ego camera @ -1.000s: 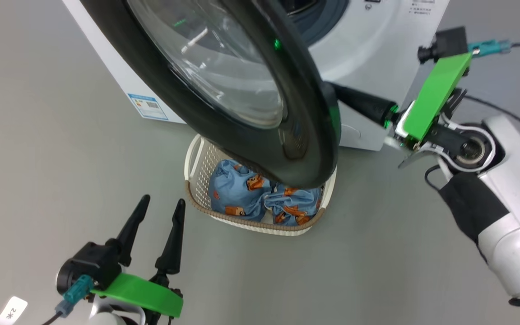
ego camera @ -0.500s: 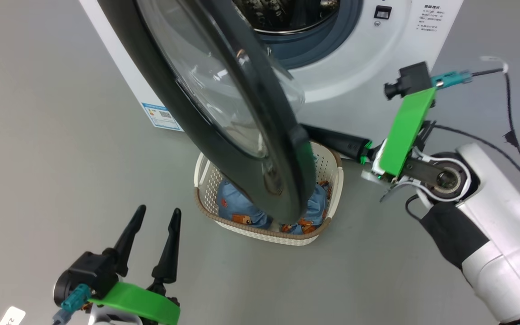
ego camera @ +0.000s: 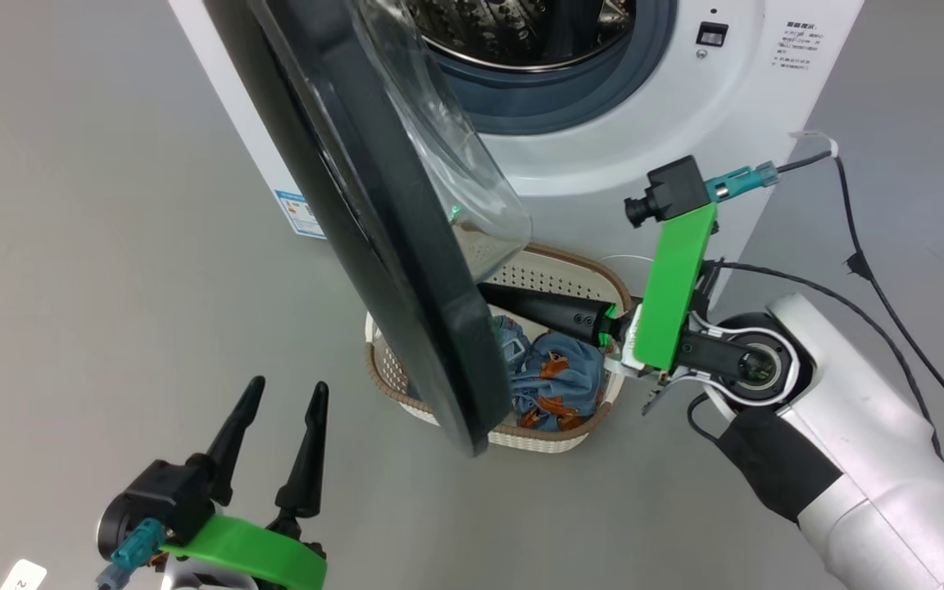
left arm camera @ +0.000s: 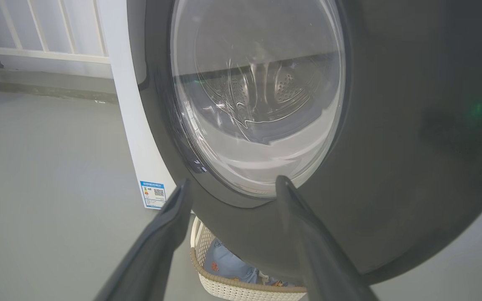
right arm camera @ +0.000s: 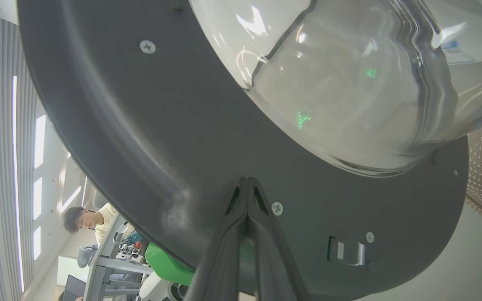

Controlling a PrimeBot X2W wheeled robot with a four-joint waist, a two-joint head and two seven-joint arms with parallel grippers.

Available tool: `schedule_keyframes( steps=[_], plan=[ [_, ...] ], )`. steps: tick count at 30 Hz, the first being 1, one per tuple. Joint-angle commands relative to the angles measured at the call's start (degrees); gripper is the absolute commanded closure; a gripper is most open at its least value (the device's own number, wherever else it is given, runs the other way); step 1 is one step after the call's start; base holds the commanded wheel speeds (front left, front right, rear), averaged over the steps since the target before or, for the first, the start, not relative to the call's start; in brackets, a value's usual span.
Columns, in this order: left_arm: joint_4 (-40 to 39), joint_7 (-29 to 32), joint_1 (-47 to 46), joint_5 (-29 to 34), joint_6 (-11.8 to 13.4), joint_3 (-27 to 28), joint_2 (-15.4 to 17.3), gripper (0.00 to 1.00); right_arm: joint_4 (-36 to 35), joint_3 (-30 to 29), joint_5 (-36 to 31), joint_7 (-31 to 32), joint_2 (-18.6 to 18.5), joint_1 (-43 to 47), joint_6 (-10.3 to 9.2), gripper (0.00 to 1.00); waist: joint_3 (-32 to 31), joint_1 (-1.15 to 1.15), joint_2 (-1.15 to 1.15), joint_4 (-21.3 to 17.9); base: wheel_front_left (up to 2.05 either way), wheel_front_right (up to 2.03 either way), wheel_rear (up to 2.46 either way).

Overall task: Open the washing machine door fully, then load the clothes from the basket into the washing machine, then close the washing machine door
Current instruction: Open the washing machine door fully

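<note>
Fingers of my left claw [ego camera: 288,385] stand spread wide with nothing between them, low at my left over the bare grey floor [ego camera: 70,287]. In its wrist view they point at the outer face of the washing machine door [ego camera: 415,311].

My right claw [right arm camera: 246,182] is pressed together, pinching nothing. It reaches in from my right, passing over the basket [ego camera: 546,441], and its tips lie against the inner side of the door's black rim. They sit just beside a screw [right arm camera: 277,207], below the bulging glass window [ego camera: 439,164] and to the side of the door latch [right arm camera: 347,251].

The basket sits on the floor right in front of the washing machine [ego camera: 644,139], partly under the door's lower edge. The clothes [ego camera: 558,381] lie inside it, blue fabric with orange-brown figures, and the door hides part of them from my head camera.

The door stands swung well out from the machine's front. From my head I see it almost edge-on, with its glass bowl facing toward the opening.

Behind it the mouth of the machine is uncovered. The grey-blue gasket [ego camera: 537,102] rings the perforated steel drum [ego camera: 521,33]. A blue label sticker [ego camera: 301,215] sits low on the machine's white front, near the floor.

Far off in my right wrist view, past the door's rim, a person [right arm camera: 86,219] in a pale top is bent over a table.
</note>
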Motion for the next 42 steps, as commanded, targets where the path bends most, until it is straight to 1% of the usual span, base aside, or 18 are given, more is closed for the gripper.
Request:
schedule_keyframes(
  steps=[1,7,13,14,15,16,18,19,20,21,27,37,42],
  plan=[
    [-1.4,-0.4,-0.2,0.7,-0.1,1.9,1.0,0.0,-2.1,1.0,-0.2,0.3,2.0,1.1,0.1,1.0,-0.1,0.0,0.0,0.1,0.0,0.0,0.0],
    [-1.3,-0.4,-0.4,0.7,-0.1,2.2,1.0,0.0,-2.2,1.2,-0.3,0.0,2.4,1.4,0.1,1.0,-0.3,0.0,0.0,-0.2,0.0,0.0,0.0],
    [-0.8,-0.4,-0.4,0.3,-0.1,1.7,1.3,0.0,-1.7,0.7,-0.7,-1.6,1.6,2.6,0.1,1.0,-1.1,0.0,0.0,-1.5,0.0,0.0,0.0],
    [-0.6,-0.4,-0.6,0.1,-0.1,1.6,1.6,0.0,-1.6,0.5,-1.0,-2.3,1.1,3.1,0.1,0.88,-1.3,0.0,0.0,-2.2,0.0,0.0,0.0],
    [-0.6,-0.4,-0.6,0.1,-0.1,1.6,1.6,0.0,-1.6,0.5,-1.0,-2.3,1.1,3.1,0.1,0.88,-1.3,0.0,0.0,-2.2,0.0,0.0,0.0],
    [-0.5,-0.4,-0.6,0.0,-0.1,1.7,1.7,0.0,-1.6,0.4,-1.1,-2.8,0.8,3.5,0.1,0.73,-1.4,0.0,0.0,-2.5,0.0,0.0,0.0],
    [-0.4,-0.4,-0.6,-0.3,-0.1,1.8,1.9,0.0,-1.7,0.1,-1.2,-3.8,0.3,4.3,0.1,0.55,-1.8,0.0,0.0,-3.3,0.0,0.0,0.0],
    [-0.3,-0.4,-0.5,-0.4,-0.1,1.9,2.0,0.0,-1.8,-0.1,-1.3,-4.3,0.0,4.8,0.1,0.45,-2.0,0.0,0.0,-3.6,0.0,0.0,0.0],
    [-0.2,-0.4,-0.4,-0.6,-0.1,2.0,2.1,0.0,-1.9,-0.2,-1.4,-4.9,-0.4,5.4,0.1,0.13,-2.2,0.0,0.0,-4.0,0.0,0.0,0.0],
    [-0.1,-0.4,-0.3,-0.8,-0.1,2.1,2.2,0.0,-2.0,-0.3,-1.6,-5.5,-0.8,6.0,0.1,0.0,-2.4,0.0,0.0,-4.4,0.0,0.0,0.0],
    [0.4,-0.4,0.4,-1.7,-0.1,2.4,3.2,0.0,-2.6,-0.5,-2.3,-8.9,-3.5,10.4,0.1,0.0,-3.7,0.0,0.0,-6.7,0.0,0.0,0.0],
    [0.0,-0.4,2.6,-1.6,-0.1,4.8,4.1,0.0,-3.5,-1.3,-2.1,-14.2,-7.0,16.8,0.1,0.0,-5.4,0.0,0.0,-11.1,0.0,0.0,0.0],
    [-0.3,-0.4,3.5,-1.4,-0.1,6.0,4.2,0.0,-3.4,-1.7,-2.9,-17.5,-8.7,19.1,0.1,0.0,-5.7,0.0,0.0,-12.7,0.0,0.0,0.0]
  ],
)
